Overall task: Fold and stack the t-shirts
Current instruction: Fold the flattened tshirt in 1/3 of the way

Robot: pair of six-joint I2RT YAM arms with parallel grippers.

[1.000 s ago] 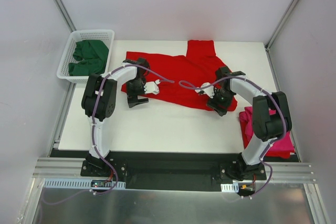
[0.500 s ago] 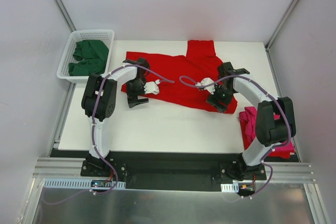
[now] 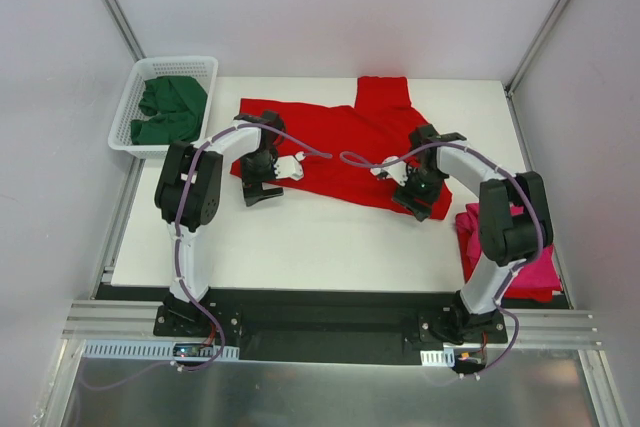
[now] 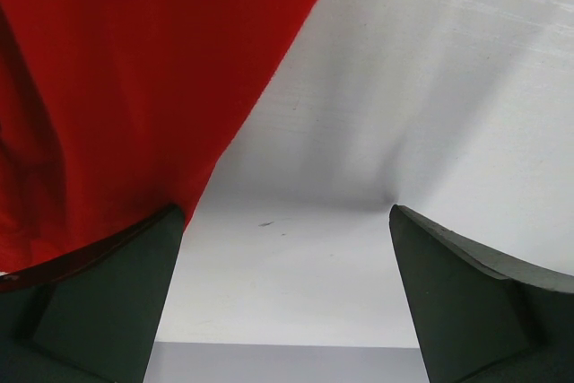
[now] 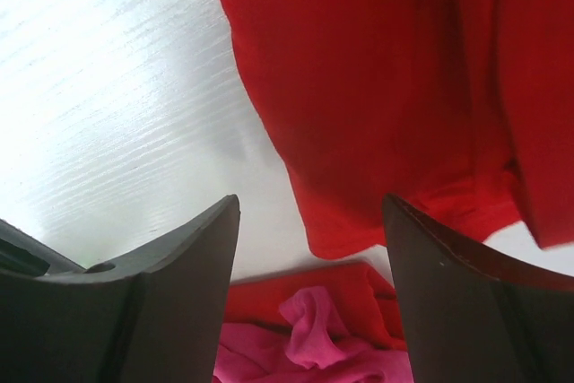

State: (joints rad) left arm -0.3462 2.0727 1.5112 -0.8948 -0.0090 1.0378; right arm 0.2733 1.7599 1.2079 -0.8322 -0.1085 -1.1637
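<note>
- Shows left gripper (image 3: 262, 191) spread to its widest, with nothing clamped.
- Between its jaws, only bare table (image 3: 300, 237), close below.
- At one jaw tip, the slanting edge of red shirt (image 3: 340, 142); cannot tell whether touching or just under it.
- Ahead of that gripper, to the same side, more red cloth lying in soft folds.
- Shows right gripper (image 3: 418, 201) partway open, gripping nothing.
- Just ahead of its jaws and centred between them, a hem corner of red shirt, flat on table.
- To one side of that corner, bare table; to the other, more red cloth with a long crease.
- Just past the corner, on the side away from left gripper, pink shirt (image 5: 314, 352) in a rumpled heap, near the table's edge.
- Between the two grippers, red shirt laid out across table, one sleeve pointing away from both.
- Well apart from left gripper, on the side away from right gripper, green shirts (image 3: 170, 107) bunched inside basket (image 3: 178, 60).
- Well apart from right gripper, basket and green shirts alike.
</note>
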